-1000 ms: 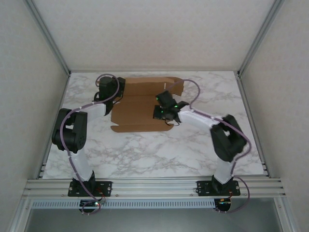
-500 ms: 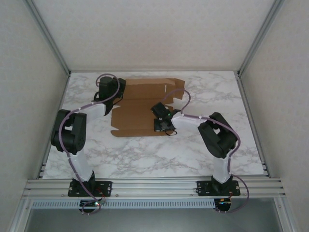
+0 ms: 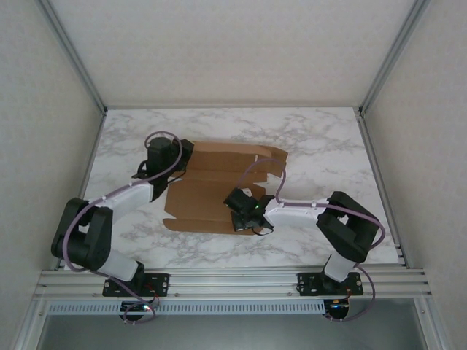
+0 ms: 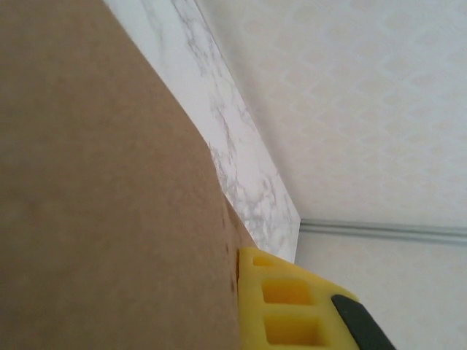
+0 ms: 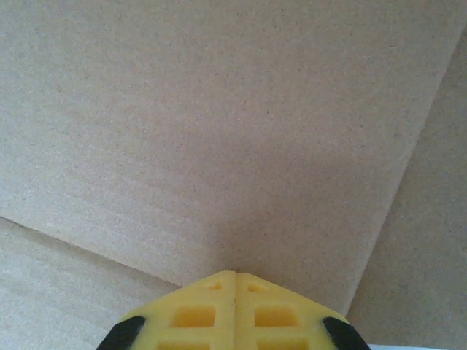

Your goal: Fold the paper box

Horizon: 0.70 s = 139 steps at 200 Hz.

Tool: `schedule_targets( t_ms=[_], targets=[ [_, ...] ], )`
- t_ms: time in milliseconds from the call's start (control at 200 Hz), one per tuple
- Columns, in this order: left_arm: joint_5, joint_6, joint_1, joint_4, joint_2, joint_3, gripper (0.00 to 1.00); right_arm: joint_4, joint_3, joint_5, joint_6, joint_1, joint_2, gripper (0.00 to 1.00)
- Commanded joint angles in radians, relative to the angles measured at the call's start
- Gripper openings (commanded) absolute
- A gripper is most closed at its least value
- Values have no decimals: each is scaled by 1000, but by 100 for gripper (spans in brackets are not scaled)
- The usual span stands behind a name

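Note:
The paper box [image 3: 208, 191] is a brown creased cardboard sheet lying mostly flat on the marble table, with small flaps at its far right corner [image 3: 273, 157]. My left gripper [image 3: 174, 156] sits at the sheet's left edge. In the left wrist view one yellow finger [image 4: 292, 310] lies against the cardboard [image 4: 109, 189], which hides the other finger; the jaws are shut on that edge. My right gripper [image 3: 241, 214] points down onto the sheet's near right part. Its yellow fingertips [image 5: 252, 292] meet with no gap, tips against the cardboard [image 5: 219, 131], holding nothing.
The marble table [image 3: 336, 146] is enclosed by pale walls and aluminium posts at the left [image 3: 73, 58] and right [image 3: 394, 58]. An aluminium rail [image 3: 233, 281] carrying both arm bases runs along the near edge. Bare marble lies right of the sheet.
Both grippers have drawn back toward the near edge and the cardboard has slid with them. The raised far flap has stayed up.

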Motion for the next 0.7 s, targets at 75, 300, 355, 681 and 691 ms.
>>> schedule_targets(
  t_ms=[75,300,355,681,691],
  targets=[
    [-43,119,-9,5,-61,-93,2,-27,-49,-14,-6,19,-84,25],
    [-40,135,-7,36,-42,-105,2,-33,15,-157,-121,-38,-336,60],
    [-33,129,-8,47,-32,-107,1,-64,61,-206,-126,-84,-378,60],
    [-21,133,-7,68,-66,-166,1,-391,406,-301,-55,-392,-309,62],
    [-21,133,-6,68,-65,-168,1,-394,413,-303,-53,-397,-301,62]
  ],
)
